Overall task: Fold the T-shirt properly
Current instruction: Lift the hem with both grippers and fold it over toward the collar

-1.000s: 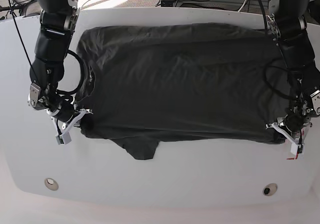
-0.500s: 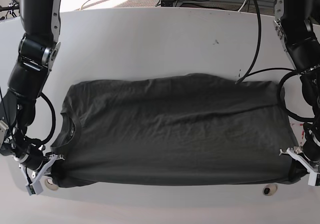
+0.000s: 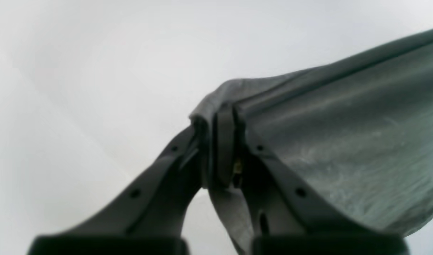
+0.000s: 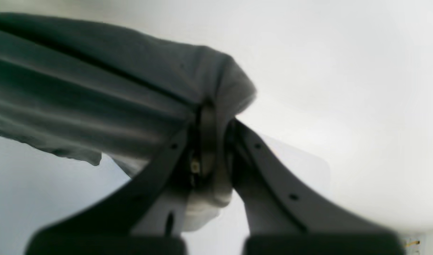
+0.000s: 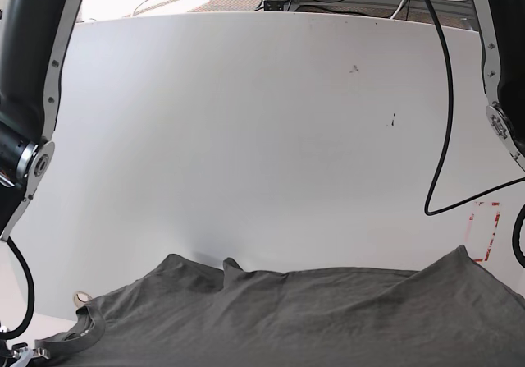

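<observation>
Shirt (image 5: pixel 287 318) long axis runs L–R above near table (image 5: pixel 246 137) edge; L hand (image 3: pixel 221 148) and R hand (image 4: pixel 211 141) each clamped on a shirt corner.

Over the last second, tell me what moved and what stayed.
Both arms lifted the T-shirt by its near edge; it now is at the bottom of the base view. The left gripper and right gripper stayed clamped on its corners.

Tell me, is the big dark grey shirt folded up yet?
Not folded. The dark grey cloth T-shirt is held up, spread wide, above the white table's near edge, with the left gripper and right gripper each pinching a corner.
</observation>
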You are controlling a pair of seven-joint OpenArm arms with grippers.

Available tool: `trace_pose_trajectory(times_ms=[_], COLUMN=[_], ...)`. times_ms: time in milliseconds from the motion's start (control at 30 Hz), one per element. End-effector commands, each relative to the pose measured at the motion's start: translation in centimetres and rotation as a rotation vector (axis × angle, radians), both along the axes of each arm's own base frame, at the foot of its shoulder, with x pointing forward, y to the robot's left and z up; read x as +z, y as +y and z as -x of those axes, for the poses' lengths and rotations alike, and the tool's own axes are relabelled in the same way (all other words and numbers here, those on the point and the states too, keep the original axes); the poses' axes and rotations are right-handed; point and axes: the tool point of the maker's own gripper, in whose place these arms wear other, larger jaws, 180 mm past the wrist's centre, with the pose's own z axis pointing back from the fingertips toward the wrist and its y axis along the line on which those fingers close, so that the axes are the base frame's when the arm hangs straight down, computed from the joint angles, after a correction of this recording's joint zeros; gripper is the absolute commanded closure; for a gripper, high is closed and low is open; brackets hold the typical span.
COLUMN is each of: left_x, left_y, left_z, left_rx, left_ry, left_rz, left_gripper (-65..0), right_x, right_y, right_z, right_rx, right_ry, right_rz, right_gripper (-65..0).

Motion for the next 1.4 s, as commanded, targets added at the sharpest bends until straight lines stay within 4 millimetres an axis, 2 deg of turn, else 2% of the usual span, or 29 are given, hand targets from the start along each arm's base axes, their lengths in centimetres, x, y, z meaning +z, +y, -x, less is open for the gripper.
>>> trace_pose_trajectory(times_ms=[0,133,200,233,300,400,500,567,633,800,967,1100,1367], left_x=[1.8,0.2,-2.4,-3.3,-5.5,-9.8,-12.6,-14.7,-17.7,-22.9,-28.1,-31.8,-36.3], left_y=[1.2,1.4,1.3,1.3,1.1,1.1,0.9,0.9,1.0,0.9,1.0,1.5,2.6], left_z=[0.8,0.5,0.1,0.1,0.3,1.1,2.1,3.0,4.2,6.8,10.6,13.4,18.1], left_rx=[0.054,0.063,0.059,0.059,0.06,0.064,0.075,0.085,0.095,0.091,0.094,0.127,0.187], left_ry=[-0.042,0.008,0.064,0.083,0.124,0.184,0.228,0.267,0.329,0.425,0.541,0.634,0.764], left_rz=[-0.013,-0.01,-0.008,-0.01,-0.021,0.026,0.045,0.042,0.037,0.09,0.144,0.176,0.212], left_gripper=[0.0,0.0,0.0,0.0,0.0,0.0,0.0,0.0,0.0,0.0,0.0,0.0,0.0], right_x=[3.1,2.2,-0.4,-1.0,-2.5,-6.8,-10.5,-13.2,-16.3,-21.5,-26.8,-30.2,-35.3], right_y=[-1.3,-1.7,-2.3,-2.4,-1.6,-1.3,-1.3,-1.4,-1.6,-1.0,-0.5,0.0,0.8], right_z=[0.7,0.9,1.1,1.3,1.9,3.5,5.1,6.3,8.0,11.1,15.6,18.8,24.2], right_rx=[-0.043,-0.054,-0.066,-0.066,-0.038,-0.013,-0.008,-0.009,-0.016,-0.027,-0.046,-0.059,-0.07], right_ry=[-0.04,-0.003,0.05,0.058,0.062,0.103,0.149,0.19,0.235,0.309,0.409,0.487,0.632], right_rz=[0.023,0.028,0.033,0.036,0.047,0.047,0.026,0.019,-0.005,-0.049,-0.065,-0.084,-0.109], right_gripper=[0.0,0.0,0.0,0.0,0.0,0.0,0.0,0.0,0.0,0.0,0.0,0.0,0.0])
